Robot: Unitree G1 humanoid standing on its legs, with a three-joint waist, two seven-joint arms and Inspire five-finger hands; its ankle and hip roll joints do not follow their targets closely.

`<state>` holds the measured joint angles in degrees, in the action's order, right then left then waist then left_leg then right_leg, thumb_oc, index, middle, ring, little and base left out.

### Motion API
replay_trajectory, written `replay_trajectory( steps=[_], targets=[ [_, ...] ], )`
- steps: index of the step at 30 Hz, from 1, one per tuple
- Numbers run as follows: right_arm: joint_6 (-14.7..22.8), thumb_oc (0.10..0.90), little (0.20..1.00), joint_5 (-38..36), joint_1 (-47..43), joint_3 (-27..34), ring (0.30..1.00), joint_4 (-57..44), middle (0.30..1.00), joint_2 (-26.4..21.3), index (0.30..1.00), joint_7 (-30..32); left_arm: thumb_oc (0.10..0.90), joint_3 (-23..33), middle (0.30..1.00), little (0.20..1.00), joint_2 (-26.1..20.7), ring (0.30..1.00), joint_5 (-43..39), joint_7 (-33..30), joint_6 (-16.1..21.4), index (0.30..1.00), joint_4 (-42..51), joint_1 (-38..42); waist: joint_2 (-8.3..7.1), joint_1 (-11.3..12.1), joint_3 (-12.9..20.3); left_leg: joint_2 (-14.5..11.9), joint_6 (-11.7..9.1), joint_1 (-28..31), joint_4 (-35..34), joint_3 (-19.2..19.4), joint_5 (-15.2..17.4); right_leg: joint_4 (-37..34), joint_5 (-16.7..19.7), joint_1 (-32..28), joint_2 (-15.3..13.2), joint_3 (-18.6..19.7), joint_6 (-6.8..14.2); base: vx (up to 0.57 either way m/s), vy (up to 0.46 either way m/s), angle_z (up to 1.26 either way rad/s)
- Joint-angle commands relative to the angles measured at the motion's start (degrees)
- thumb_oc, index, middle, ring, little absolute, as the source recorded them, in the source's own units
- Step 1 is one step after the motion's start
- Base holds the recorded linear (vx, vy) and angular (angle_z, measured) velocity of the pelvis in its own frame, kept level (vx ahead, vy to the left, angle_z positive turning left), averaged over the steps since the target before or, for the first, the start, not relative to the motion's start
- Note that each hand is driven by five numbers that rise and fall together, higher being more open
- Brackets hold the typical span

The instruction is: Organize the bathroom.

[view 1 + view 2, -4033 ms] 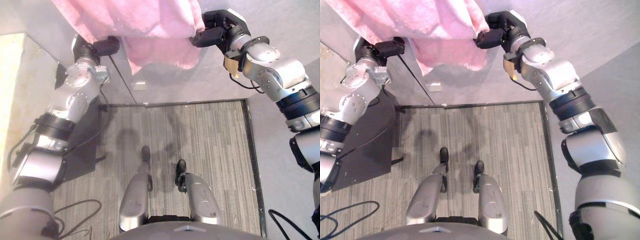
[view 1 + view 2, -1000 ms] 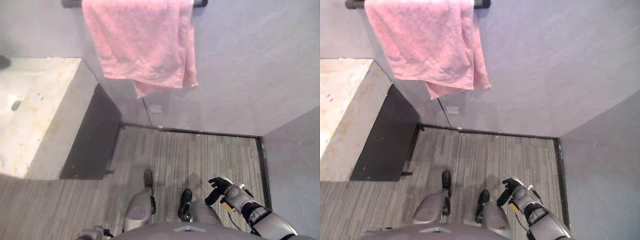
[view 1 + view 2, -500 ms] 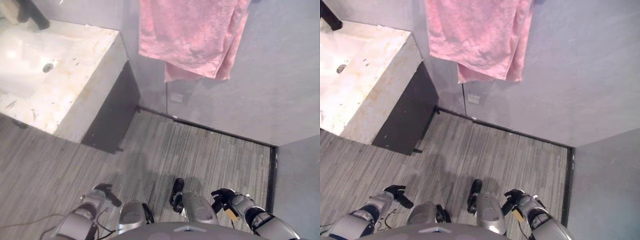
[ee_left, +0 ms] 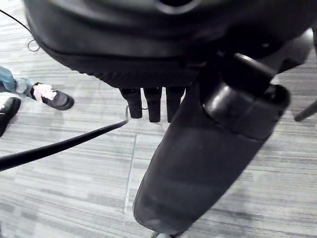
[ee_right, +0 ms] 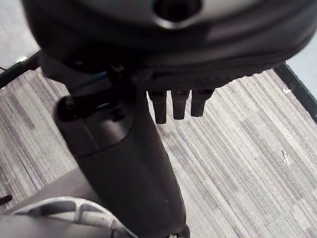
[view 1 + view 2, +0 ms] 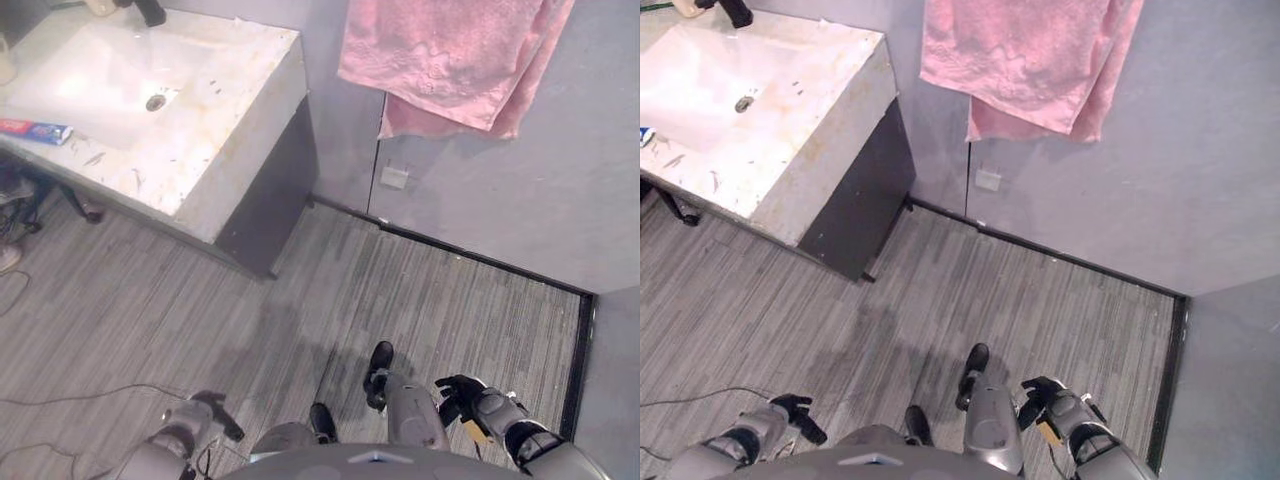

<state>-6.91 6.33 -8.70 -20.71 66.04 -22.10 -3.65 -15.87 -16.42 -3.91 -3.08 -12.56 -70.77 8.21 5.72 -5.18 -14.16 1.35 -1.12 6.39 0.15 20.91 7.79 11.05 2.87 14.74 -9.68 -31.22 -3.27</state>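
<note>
So we're looking down at a pink towel (image 6: 455, 60) that's draped over something up on the grey wall (image 6: 600, 150), with a second layer peeking out below its front edge. Using the towel as our anchor: off to its left sits the white marble sink (image 6: 150, 100), its basin bare apart from the drain (image 6: 154, 101). A tube of toothpaste (image 6: 35, 130) lies on the sink's rim, on the side far from the towel. A dark tap (image 6: 148, 12) stands at the back of the sink. Just under the towel there's a small white wall plate (image 6: 394, 178). The striped grey floor (image 6: 300, 300) runs well below the towel.

Both hands hang way down from the towel, at about thigh height and touching nothing. The left hand (image 6: 215, 410) is low and well off to the towel's left; its own wrist view has the fingers (image 4: 148, 101) pointing straight down, relaxed, holding nothing. The right hand (image 6: 462, 392) hangs almost straight below the towel, fingers (image 5: 176, 106) loose too, with nothing in them.

A person's shoe (image 4: 52, 96) shows on the floor in the left wrist view.
</note>
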Motion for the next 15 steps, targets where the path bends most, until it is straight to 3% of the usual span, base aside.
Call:
replay_trajectory(
  steps=[1,2,3,5,6,7,8,10,12,15],
  targets=[
    [0.5,0.800,0.900,-0.3,-1.3,-1.2,0.900,0.4,0.900,-0.1,0.900,0.5,0.800,1.7,0.900,0.900,-3.2,0.900,0.6,-0.7,1.4,0.900,0.8,0.8,-1.66,-1.2,-1.6,5.2,2.9,4.1,2.3,-1.0,6.3,-7.9,5.9,1.6,6.2,3.6,8.2,-0.27,0.063,0.08],
    [0.7,0.800,0.900,-0.4,-1.3,-1.3,0.900,0.5,0.900,-0.2,0.900,0.5,0.800,1.8,0.900,0.900,-3.3,0.900,1.0,-0.6,2.0,0.900,0.7,0.8,-1.78,-1.2,-2.0,5.5,3.2,3.7,1.9,-1.5,6.1,-7.8,6.2,1.9,6.2,4.2,8.5,-0.27,0.023,0.20],
    [1.0,0.800,0.900,-1.1,-1.1,-1.1,0.900,0.1,0.900,-0.4,0.900,0.4,0.800,1.5,0.900,0.900,-3.3,0.900,1.9,-0.5,2.4,0.900,1.0,0.7,-2.07,-1.3,-2.7,5.8,4.0,2.5,1.9,-3.2,5.9,-7.3,6.5,2.4,6.3,7.0,8.9,-0.25,-0.009,0.21],
    [0.9,0.800,0.900,-2.0,-0.5,-0.7,0.900,-0.5,0.900,-0.6,0.900,0.6,0.800,0.8,0.900,0.900,-3.4,0.900,3.4,-0.5,2.4,0.900,1.5,0.6,-2.14,-2.2,-3.6,5.7,5.1,0.6,2.7,-5.9,5.5,-5.5,6.3,3.4,6.1,15.0,9.7,-0.20,-0.060,0.49],
    [0.8,0.800,0.900,-1.8,-0.3,-0.5,0.900,-0.8,0.900,-0.6,0.900,0.5,0.800,0.3,0.900,0.900,-3.6,0.900,3.4,-0.5,2.4,0.900,1.8,0.7,-2.97,-3.0,-4.1,6.4,5.7,-0.9,3.3,-7.2,4.1,-5.0,7.5,4.5,5.0,19.1,9.7,-0.29,-0.146,0.91],
    [0.2,0.800,0.900,-4.2,0.3,0.0,0.900,-1.1,0.900,-0.7,0.900,0.9,0.800,-0.9,0.900,0.900,-4.3,0.900,6.0,0.2,2.1,0.900,2.9,1.0,-1.92,-4.9,-5.4,5.3,6.6,-3.0,4.5,-11.2,3.0,0.6,5.1,4.8,6.4,32.7,10.3,-0.30,-0.151,1.09],
    [-0.1,0.800,0.900,-4.7,0.6,0.1,0.900,-1.0,0.900,-0.8,0.900,1.3,0.800,-1.8,0.900,0.900,-4.8,0.900,6.5,0.7,1.7,0.900,3.4,1.4,-1.19,-5.9,-6.0,4.8,6.8,-3.9,5.3,-12.8,2.4,3.5,3.7,4.2,7.4,37.6,10.0,-0.23,-0.111,1.59],
    [-0.2,0.800,0.900,-3.7,0.8,0.3,0.900,-0.2,0.900,-0.8,0.900,1.7,0.800,-3.1,0.900,0.900,-5.3,0.900,5.5,1.3,0.8,0.900,3.7,1.9,0.27,-6.4,-6.3,3.7,6.4,-5.8,6.4,-14.3,0.9,7.8,1.6,3.0,7.8,41.2,9.0,-0.18,-0.028,2.48],
    [0.0,0.800,0.900,-2.9,-0.2,0.5,0.900,1.1,0.900,-0.7,0.900,1.5,0.800,-3.5,0.900,0.900,-5.2,0.900,4.4,1.1,-0.1,0.900,3.2,3.1,0.77,-5.5,-6.9,3.1,5.9,-7.6,7.2,-16.3,-0.2,9.2,2.1,0.7,5.6,41.9,8.1,-0.18,-0.064,1.80],
    [-0.4,0.800,0.900,-1.1,-2.3,-0.3,0.900,2.2,0.900,-0.4,0.900,0.2,0.800,-2.9,0.900,0.900,-4.8,0.900,2.1,-0.6,-1.1,0.900,1.7,4.3,-0.98,-4.1,-7.0,3.8,5.7,-8.3,6.2,-16.6,-1.3,0.3,-0.7,-3.7,5.7,40.0,9.8,-0.12,-0.089,0.52]
  ],
)
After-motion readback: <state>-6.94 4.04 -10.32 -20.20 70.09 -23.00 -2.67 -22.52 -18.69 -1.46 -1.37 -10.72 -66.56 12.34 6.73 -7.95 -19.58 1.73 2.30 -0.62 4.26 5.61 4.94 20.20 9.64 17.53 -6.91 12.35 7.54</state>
